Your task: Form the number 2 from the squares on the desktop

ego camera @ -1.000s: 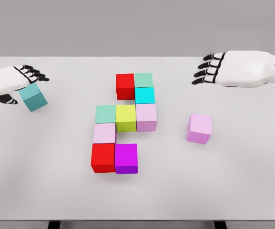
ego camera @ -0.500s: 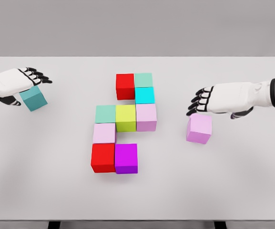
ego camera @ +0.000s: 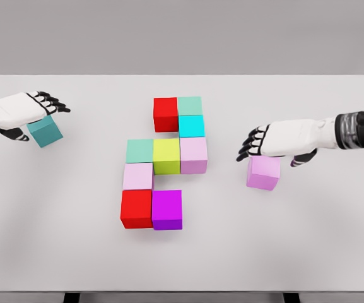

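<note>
Resting on the white bench (ego camera: 308, 240), nine cubes sit clustered at its centre — red cube (ego camera: 165, 114) and green cube (ego camera: 190, 105) topmost. The left hand (ego camera: 19, 113) near the left edge has its fingers extended over the back of a teal cube (ego camera: 45, 130) (tilted). Toward the right edge, the right hand (ego camera: 276, 142) covers a lone pink cube (ego camera: 264, 173) — fingers reaching past it to the left; whether they grip it, I cannot tell.

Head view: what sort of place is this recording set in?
Most likely a simulated tabletop workspace, not a real room. A plain white rectangular desktop fills the view against a featureless grey backdrop, flat-shaded coloured cubes sit grouped at its middle, and the white left robot hand is open near a teal cube.
</note>
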